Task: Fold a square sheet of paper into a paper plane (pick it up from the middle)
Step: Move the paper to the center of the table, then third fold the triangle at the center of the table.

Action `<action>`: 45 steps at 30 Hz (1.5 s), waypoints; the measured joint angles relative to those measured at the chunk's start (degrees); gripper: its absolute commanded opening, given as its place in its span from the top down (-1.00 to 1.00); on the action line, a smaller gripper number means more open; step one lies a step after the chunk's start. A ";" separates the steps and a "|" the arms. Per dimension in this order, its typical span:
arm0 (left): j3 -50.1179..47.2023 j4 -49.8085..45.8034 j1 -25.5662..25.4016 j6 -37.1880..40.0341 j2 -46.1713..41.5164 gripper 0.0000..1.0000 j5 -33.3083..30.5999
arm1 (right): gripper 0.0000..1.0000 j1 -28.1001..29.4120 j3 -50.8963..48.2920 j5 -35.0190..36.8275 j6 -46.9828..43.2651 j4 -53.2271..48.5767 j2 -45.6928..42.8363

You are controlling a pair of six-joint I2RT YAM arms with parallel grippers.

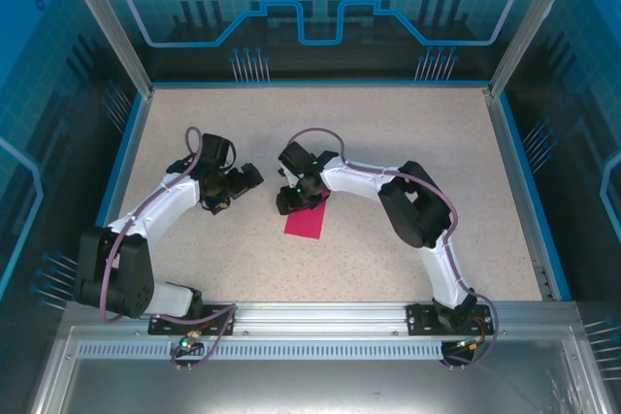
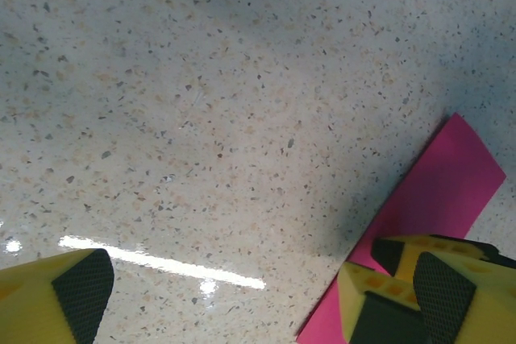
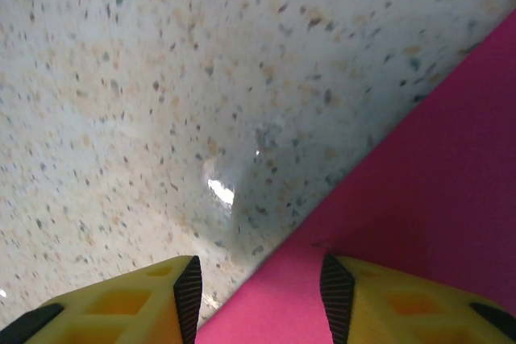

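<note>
Overhead, we see the magenta-pink sheet of paper (image 1: 307, 221) lying flat on the speckled surface (image 1: 408, 143), near its middle and between the two arms. The right gripper (image 1: 291, 203) is down over the sheet's far end. From the right wrist camera, the right gripper (image 3: 258, 296) has its jaws part-way open with a clear gap between them. One yellow finger (image 3: 403, 304) sits over the paper (image 3: 435, 167) and the other (image 3: 121, 304) over bare surface, with the sheet's straight edge running on a slant between them. Nothing is clamped, and the paper shows no lift or buckle there. The left gripper (image 1: 243, 181) sits just left of the sheet, apart from it. At the left wrist, the left gripper (image 2: 262, 279) has its jaws spread wide and empty above the surface. The pink paper (image 2: 435, 191) lies off to one side there.
</note>
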 measured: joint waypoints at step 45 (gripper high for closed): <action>0.17 28.41 -19.76 -6.45 18.97 0.45 22.05 | 0.31 -9.22 -58.29 -11.39 28.89 28.70 -45.09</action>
